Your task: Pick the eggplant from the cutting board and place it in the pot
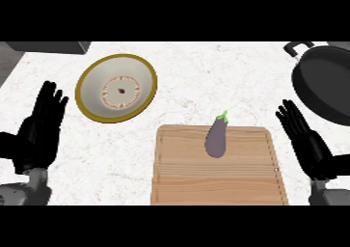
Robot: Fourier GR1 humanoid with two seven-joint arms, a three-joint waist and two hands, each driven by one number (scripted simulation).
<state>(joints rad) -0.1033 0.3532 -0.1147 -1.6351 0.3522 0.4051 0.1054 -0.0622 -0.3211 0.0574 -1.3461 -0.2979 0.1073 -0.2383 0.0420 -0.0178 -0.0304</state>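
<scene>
at your far left the left hand (41,126) rests over the white counter (206,72), fingers straight and spread, holding nothing. just right of it you see a gold-rimmed plate (116,88). next comes the wooden cutting board (219,181), with the purple eggplant (218,139) lying on its upper part, green stem pointing away. the right hand (305,140) stands beside the board, fingers straight and apart, empty. the dark pot (328,83) sits at the upper right.
</scene>
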